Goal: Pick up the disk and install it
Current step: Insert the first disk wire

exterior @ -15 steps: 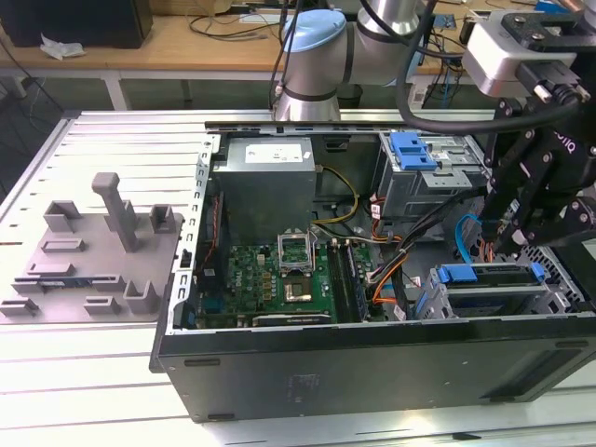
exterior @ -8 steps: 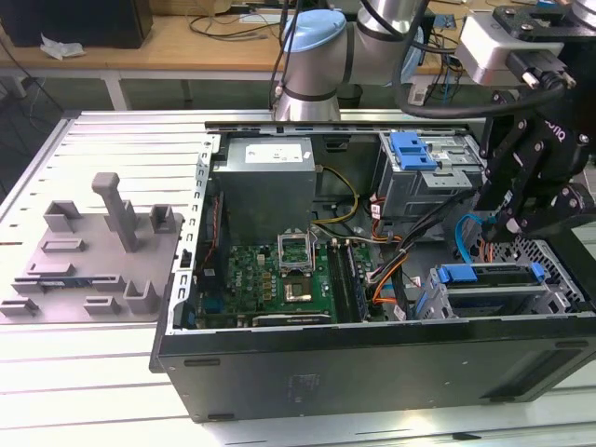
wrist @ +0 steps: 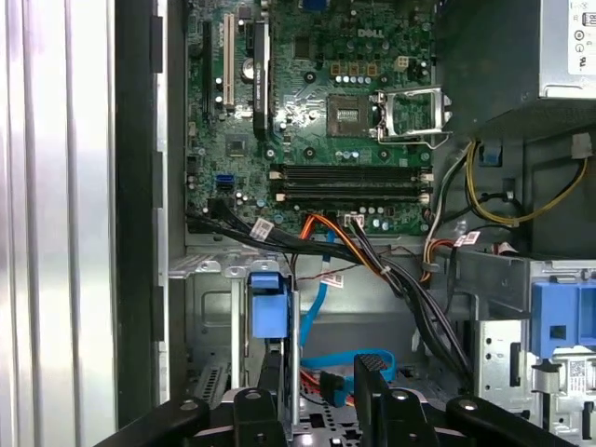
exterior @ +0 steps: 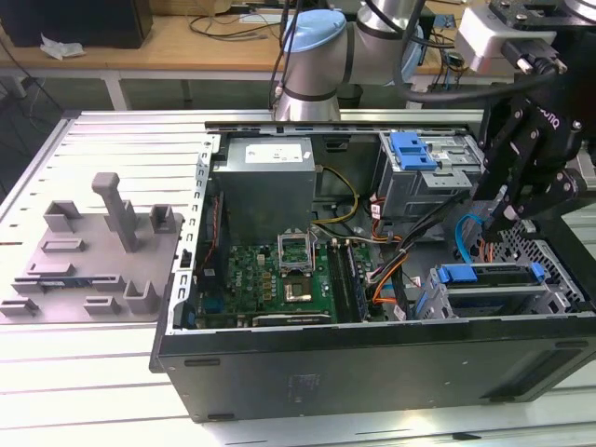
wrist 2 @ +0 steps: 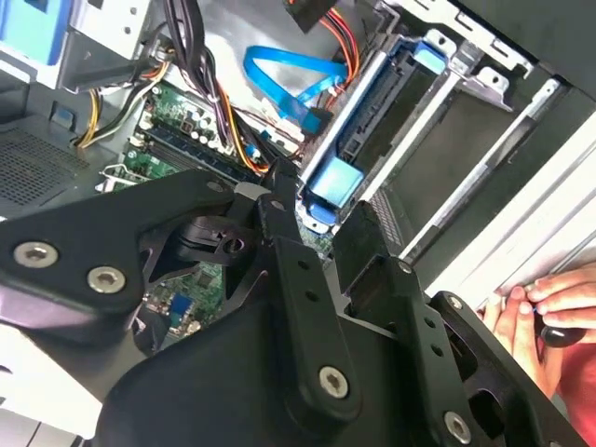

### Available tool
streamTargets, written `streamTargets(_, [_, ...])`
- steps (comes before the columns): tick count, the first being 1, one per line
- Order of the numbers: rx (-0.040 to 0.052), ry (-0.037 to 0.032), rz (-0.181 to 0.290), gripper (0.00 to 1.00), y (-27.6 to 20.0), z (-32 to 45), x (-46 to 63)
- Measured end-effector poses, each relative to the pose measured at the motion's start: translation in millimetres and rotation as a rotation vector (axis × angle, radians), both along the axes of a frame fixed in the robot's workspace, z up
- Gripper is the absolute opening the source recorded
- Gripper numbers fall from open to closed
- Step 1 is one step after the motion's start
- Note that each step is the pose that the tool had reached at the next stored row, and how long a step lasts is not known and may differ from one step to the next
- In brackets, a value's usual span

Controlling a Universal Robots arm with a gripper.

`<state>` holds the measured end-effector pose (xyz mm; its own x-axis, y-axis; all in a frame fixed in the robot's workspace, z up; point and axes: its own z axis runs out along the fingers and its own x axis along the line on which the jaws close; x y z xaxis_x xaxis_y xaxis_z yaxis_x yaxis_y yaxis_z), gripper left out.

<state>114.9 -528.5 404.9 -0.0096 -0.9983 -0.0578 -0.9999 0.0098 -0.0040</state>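
Observation:
The disk (exterior: 484, 296), silver in a blue plastic bracket, sits in the drive bay at the near corner of the open computer case (exterior: 372, 372), on the exterior view's right. Its blue end tab (wrist 2: 332, 183) shows in both wrist views (wrist: 267, 305). My black gripper (exterior: 510, 212) hovers just above the bay and behind the disk. Its fingers (wrist 2: 279, 219) stand apart with nothing between them, so the gripper (wrist 2: 317, 209) is open. The gripper (wrist: 312, 400) is off the disk.
Inside the case lie the green motherboard (exterior: 279, 275), a grey power-supply box (exterior: 265, 177), a blue latch on a grey cage (exterior: 414, 154), a loose blue cable (exterior: 463, 237) and cable bundles. A grey fixture (exterior: 93, 242) sits left of the case. A person's hand (wrist 2: 540, 312) rests at the table's edge.

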Motion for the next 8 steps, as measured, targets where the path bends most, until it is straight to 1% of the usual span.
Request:
streamTargets(1, [-0.0021, 0.0000, 0.000, 0.44, 3.3, 0.0, 1.2])
streamTargets(2, [-0.0051, 0.0000, 0.000, 0.44, 7.9, 0.0, 2.5])
streamTargets(4, [-0.0083, 0.0000, 0.000, 0.44, 13.2, -0.1, 3.6])
streamTargets(6, [-0.0142, 0.0000, 0.000, 0.44, 20.9, -0.1, 5.6])
streamTargets(8, [-0.0199, 0.0004, 0.000, 0.44, 25.0, 0.0, 7.3])
